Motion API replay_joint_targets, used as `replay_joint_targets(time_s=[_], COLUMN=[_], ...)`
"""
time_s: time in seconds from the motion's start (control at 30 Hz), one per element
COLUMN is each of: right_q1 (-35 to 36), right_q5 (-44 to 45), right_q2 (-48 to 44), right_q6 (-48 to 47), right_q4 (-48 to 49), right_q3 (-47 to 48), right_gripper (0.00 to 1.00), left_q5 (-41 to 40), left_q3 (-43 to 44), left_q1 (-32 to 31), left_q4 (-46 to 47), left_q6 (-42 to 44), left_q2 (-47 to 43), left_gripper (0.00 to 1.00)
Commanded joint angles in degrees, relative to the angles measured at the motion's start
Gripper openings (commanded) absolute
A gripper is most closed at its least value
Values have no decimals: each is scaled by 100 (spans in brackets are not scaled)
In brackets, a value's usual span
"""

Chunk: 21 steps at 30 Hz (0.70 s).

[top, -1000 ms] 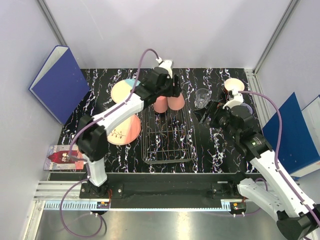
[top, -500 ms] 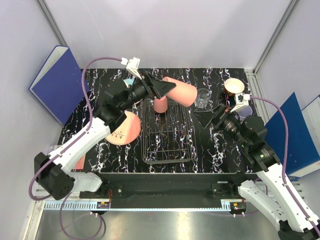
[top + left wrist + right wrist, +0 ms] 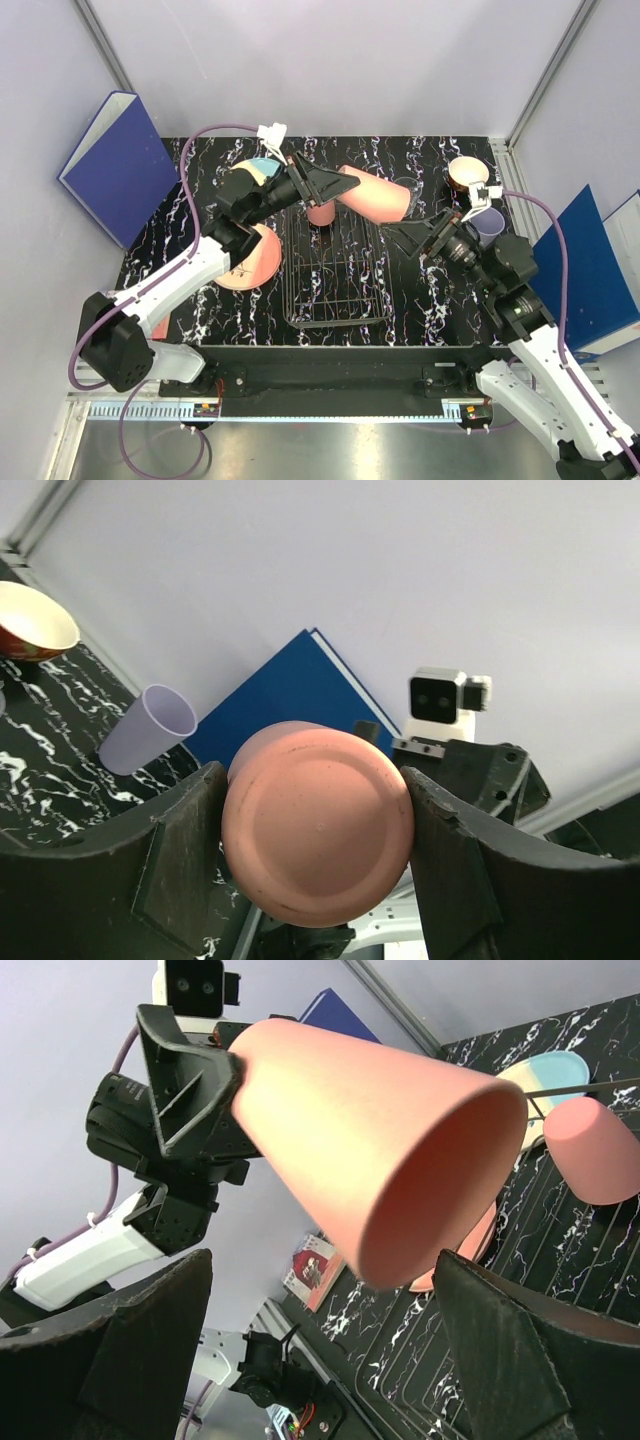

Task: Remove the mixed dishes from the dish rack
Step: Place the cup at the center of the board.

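Left gripper [image 3: 335, 188] has its jaws closed on one salmon-pink cup [image 3: 375, 195], clamped across the narrow base end. In the left wrist view the flat bottom fills the gap, with a finger pressed on each side. The cup is off the desk [image 3: 430, 290] and lies roughly level in the air above the far end of the dish rack [image 3: 335, 285], its open mouth aimed at the right arm. Right gripper [image 3: 412, 230] sits just beside that mouth with its jaws spread wide and nothing between them. The right wrist view sees the cup and its rim at a slant, with no contact visible. This reads as an arm-to-arm handover about to happen. A second salmon-pink cup [image 3: 320, 212] stands mouth-down in the far end of the rack, and the rest of the wire grid looks bare, so the unloading is probably close to done. Handling judgement: the cup looks light, stiff and thin-walled, with a smooth matte skin that could be slick. Its wall tapers, so a squeeze across the outside may creep towards the narrow end. The better hold for the right jaws is at the rim, one finger inside and one outside, or across the wide end with modest force. Risk: if the left jaws let go before the right ones are seated, the cup drops onto the wires.
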Motion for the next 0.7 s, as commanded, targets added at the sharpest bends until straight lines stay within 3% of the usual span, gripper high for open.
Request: replay_joint_targets(time_s=[0.0, 0.23, 0.33, 0.37, 0.47, 0.5, 0.57, 0.6, 0.67], right_q1=[30, 22, 22, 22, 31, 31, 22, 22, 22], right_q5=[-189, -172, -189, -198, -216, -207, -181, -137, -84], right_q2=[218, 306, 368, 403, 429, 429, 412, 394, 368], right_q6=[80, 98, 98, 106, 115, 107, 115, 98, 28], right_q4=[487, 602, 655, 681, 699, 673, 611, 524, 331], right_q3=[53, 61, 105, 105, 114, 114, 132, 140, 272], right_gripper=[99, 97, 84, 73, 55, 40, 27, 12, 0], left_q5=[240, 249, 258, 266, 258, 249, 223, 214, 196], left_q3=[-102, -199, -234, -252, -278, -278, -270, -261, -174], left_q1=[13, 13, 13, 13, 13, 13, 13, 22, 22], left_q4=[685, 685, 755, 781, 747, 712, 537, 483, 186], left_q6=[-201, -192, -245, -254, -210, -184, -44, 9, 219], left_q2=[-196, -292, -293, -293, -301, -336, -363, -398, -442], left_gripper=[0, 0, 0, 0, 0, 1, 10, 30, 60])
